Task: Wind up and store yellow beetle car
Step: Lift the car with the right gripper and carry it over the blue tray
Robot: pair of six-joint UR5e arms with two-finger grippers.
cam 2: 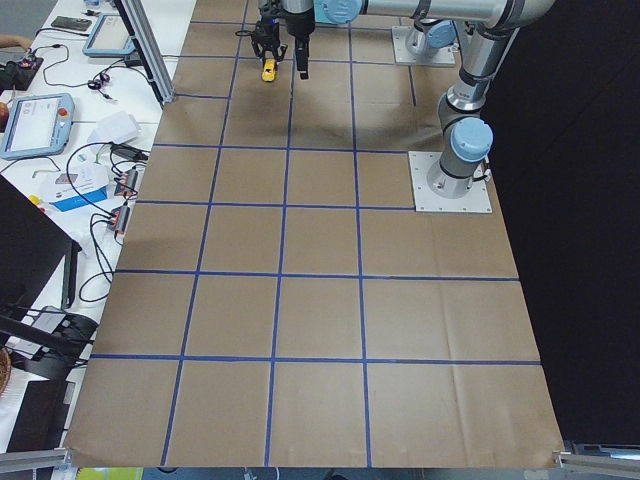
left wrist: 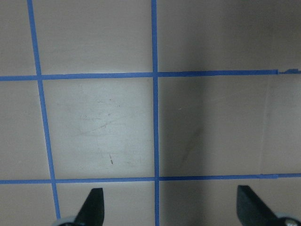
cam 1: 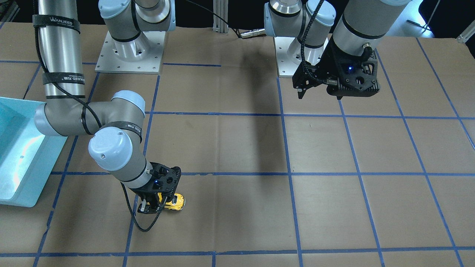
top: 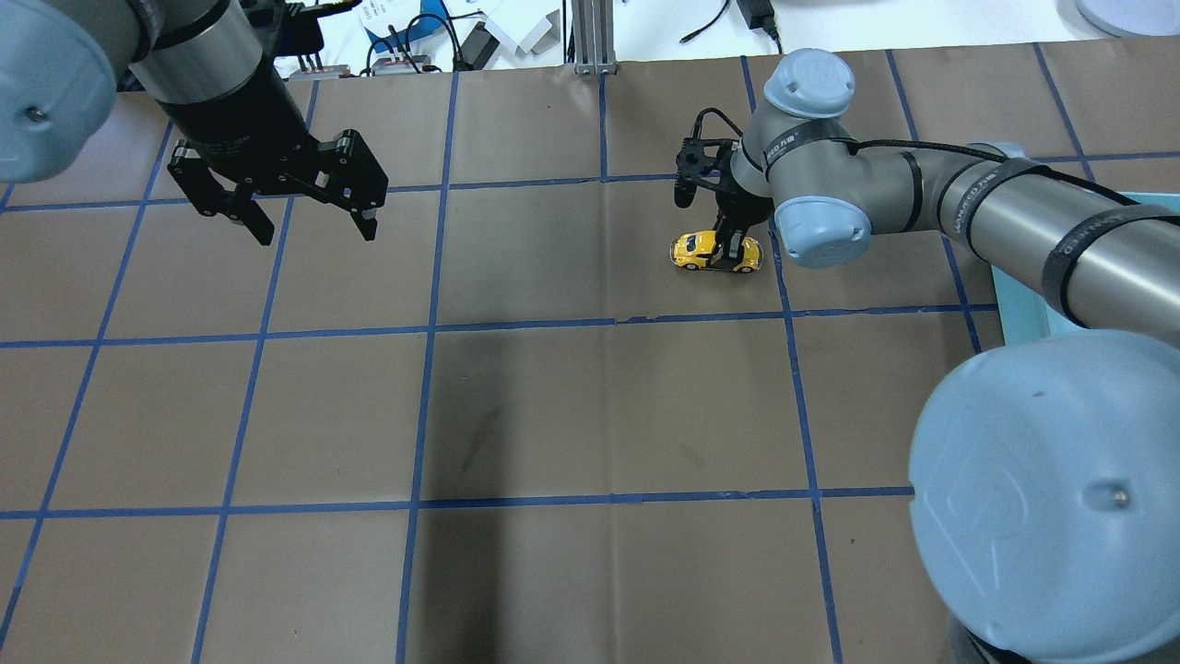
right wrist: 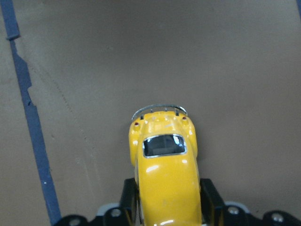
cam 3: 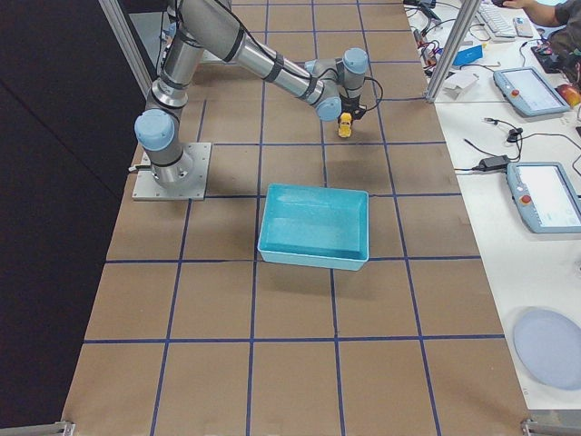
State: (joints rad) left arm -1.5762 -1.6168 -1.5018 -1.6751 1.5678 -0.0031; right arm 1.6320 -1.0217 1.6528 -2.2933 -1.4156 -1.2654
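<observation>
Two end effectors in play. The right end effector (right wrist: 168, 207) is clamped across the flanks of the small glossy yellow beetle toy car (right wrist: 162, 165), one finger on each side. The left end effector (top: 313, 226) hangs high with its jaws spread wide, holding nothing.

The car sits wheels-down, as far as I can tell, on the brown paper surface with blue tape grid (top: 553, 415). It is outside the light blue rectangular plastic bin (cam 3: 313, 257), apart from it, off the bin side that faces the left arm.

Step in hand is likely the wind-up drag. To do it well:
- keep downward pressure so the wheels bite
- pull straight along the car's length, no yaw
- keep the grip firm so the slick body doesn't slip

Long axis lies flat, in line with bin and car. The free end, with its chrome bumper and small window, points away from the bin. It is probably the tail, not certain.
</observation>
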